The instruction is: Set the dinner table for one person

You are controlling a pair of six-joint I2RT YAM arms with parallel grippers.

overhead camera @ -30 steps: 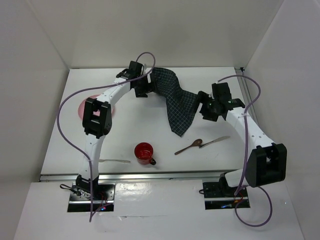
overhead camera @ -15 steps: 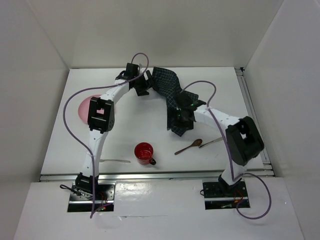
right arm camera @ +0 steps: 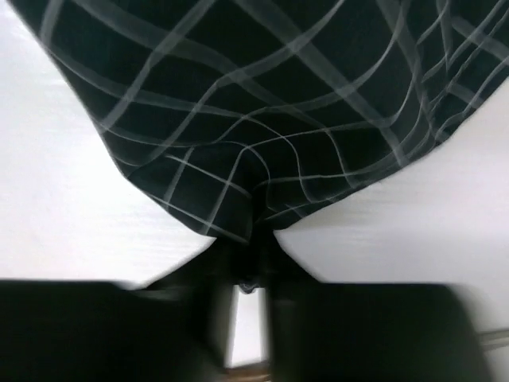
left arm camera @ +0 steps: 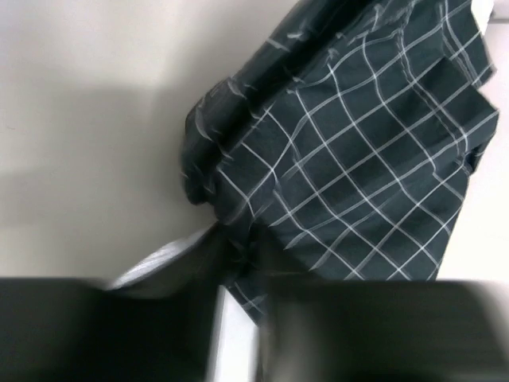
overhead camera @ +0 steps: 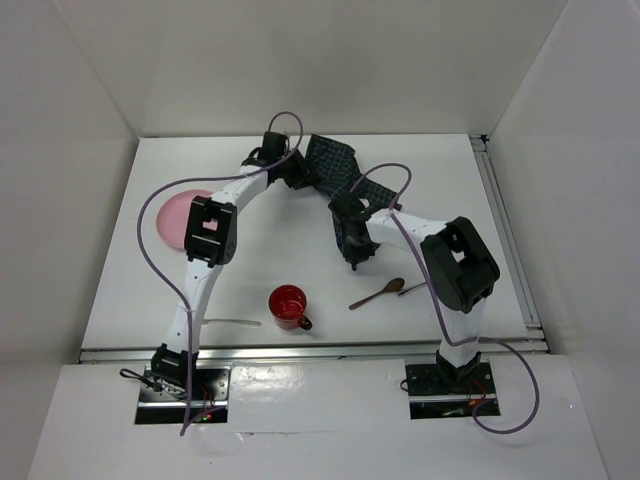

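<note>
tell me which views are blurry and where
Left wrist: the left pincer along the bottom is a dark blur, the checked cloth crisp. Right wrist: the right pincer smeared, cloth weave soft. Top external: sharp, evenly lit, faint shadows only.

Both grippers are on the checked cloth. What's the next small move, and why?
Probably draw the two grippers apart to pull the checked cloth taut. The left gripper and the right gripper each pinch an edge of it, but they sit close together and the cloth is bunched and folded between them, so it would not lie flat on the dinner table yet.
</note>
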